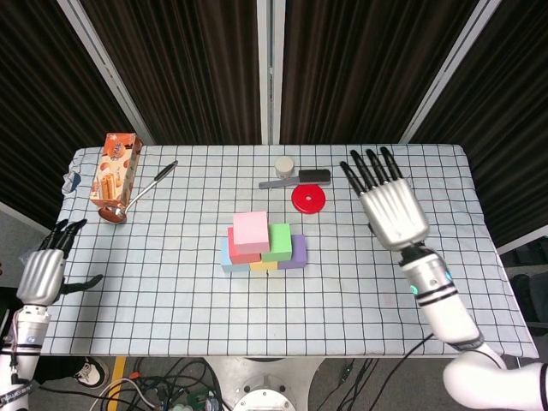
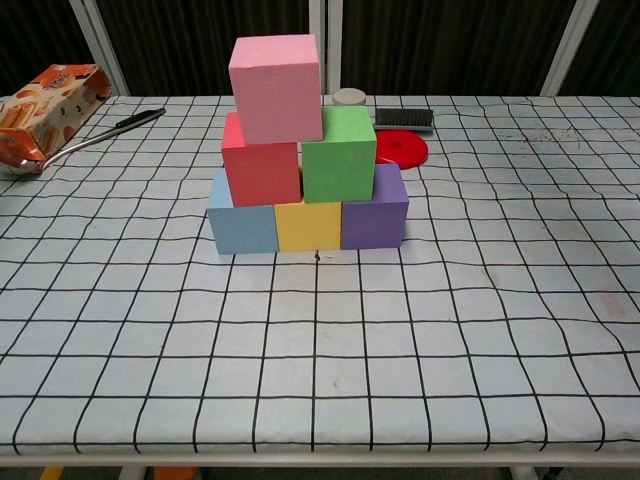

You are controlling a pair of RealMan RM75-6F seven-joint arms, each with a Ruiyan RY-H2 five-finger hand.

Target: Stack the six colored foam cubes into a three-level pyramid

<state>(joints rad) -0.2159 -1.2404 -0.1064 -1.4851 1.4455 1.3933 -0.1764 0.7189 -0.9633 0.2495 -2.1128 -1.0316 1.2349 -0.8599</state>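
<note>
A foam pyramid stands mid-table. Its bottom row is a light blue cube (image 2: 241,220), a yellow cube (image 2: 308,225) and a purple cube (image 2: 375,212). On them sit a red cube (image 2: 260,165) and a green cube (image 2: 339,155). A pink cube (image 2: 276,87) tops the stack, also seen from above as the pink cube (image 1: 251,229). My right hand (image 1: 390,203) hovers open, fingers spread, well to the right of the stack. Off the table's left edge my left hand (image 1: 43,272) hangs open and empty. Neither hand shows in the chest view.
A snack box (image 1: 116,167) and a metal ladle (image 1: 141,192) lie at the back left. Behind the stack are a red disc (image 1: 308,199), a small white cylinder (image 1: 284,165) and a black brush (image 1: 299,178). The checkered cloth (image 2: 400,340) covers the table.
</note>
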